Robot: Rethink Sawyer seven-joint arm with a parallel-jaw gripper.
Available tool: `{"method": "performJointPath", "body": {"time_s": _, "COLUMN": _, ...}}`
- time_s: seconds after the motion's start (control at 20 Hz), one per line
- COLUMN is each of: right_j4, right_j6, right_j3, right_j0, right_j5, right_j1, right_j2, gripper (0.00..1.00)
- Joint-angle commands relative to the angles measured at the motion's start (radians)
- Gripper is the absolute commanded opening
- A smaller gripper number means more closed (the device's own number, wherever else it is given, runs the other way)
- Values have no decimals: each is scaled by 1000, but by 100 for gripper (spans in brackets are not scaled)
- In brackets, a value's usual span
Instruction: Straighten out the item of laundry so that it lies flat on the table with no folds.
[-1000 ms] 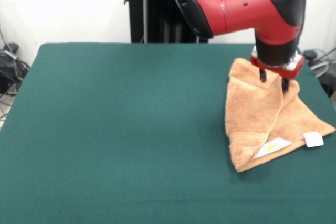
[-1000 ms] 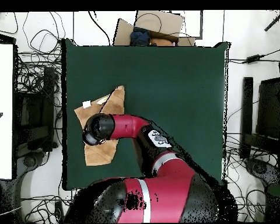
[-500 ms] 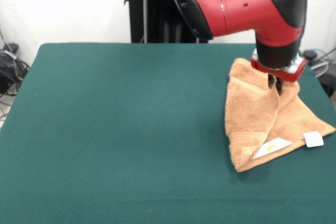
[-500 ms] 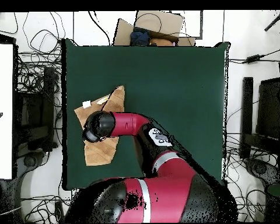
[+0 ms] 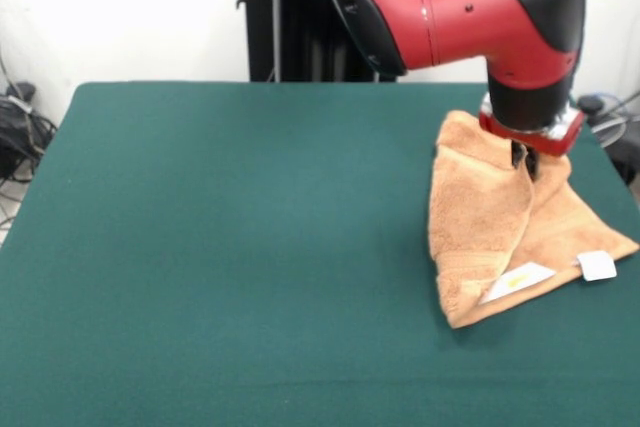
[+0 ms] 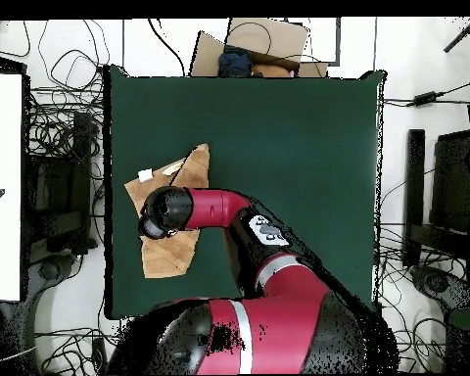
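End effector (image 5: 527, 158) is seen down on the towel (image 5: 490, 237), its dark fingertips drawn together and pinched on a raised ridge of the cloth just under the red collar of the arm (image 5: 450, 7). Swinging across from the left of the front view, the wide stretch of dark green counter (image 5: 220, 247) is found bare, and nothing is met until the right side is reached. That is where the orange-tan towel is found, close to the counter's right edge and toward the back half. It is folded over on itself and bunched: a thick folded flap is laid along its left side, a crease is run down the middle from the pinched point, and a thinner layer is spread out to the right. A long white label (image 5: 518, 280) is seen at the near hem, and a small white tag (image 5: 597, 265) at the right corner. From overhead, the towel (image 6: 170, 257) is partly hidden under the arm's black wrist (image 6: 164, 212), with the small tag (image 6: 145, 175) shown at its far corner
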Motion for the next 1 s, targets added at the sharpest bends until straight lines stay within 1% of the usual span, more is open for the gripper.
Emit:
{"method": "performJointPath", "body": {"time_s": 0.05, "right_j4": 36, "right_j6": 80, "right_j3": -43, "right_j0": 9, "right_j5": 44, "right_j1": -16, "right_j2": -34, "gripper": 0}}
{"method": "performJointPath", "body": {"time_s": 0.3, "right_j4": 37, "right_j6": 62, "right_j3": -27, "right_j0": -13, "right_j5": 28, "right_j1": -3, "right_j2": -12, "gripper": 0}}
{"method": "performJointPath", "body": {"time_s": 0.6, "right_j4": 19, "right_j6": 23, "right_j3": -8, "right_j0": -47, "right_j5": 9, "right_j1": 22, "right_j2": 3, "gripper": 0}}
{"method": "performJointPath", "body": {"time_s": 0.8, "right_j4": 7, "right_j6": -16, "right_j3": 8, "right_j0": -86, "right_j5": 10, "right_j1": 29, "right_j2": 23, "gripper": 0}}
{"method": "performJointPath", "body": {"time_s": 1.0, "right_j4": -6, "right_j6": -71, "right_j3": 20, "right_j0": -147, "right_j5": 23, "right_j1": 51, "right_j2": 60, "gripper": 0}}
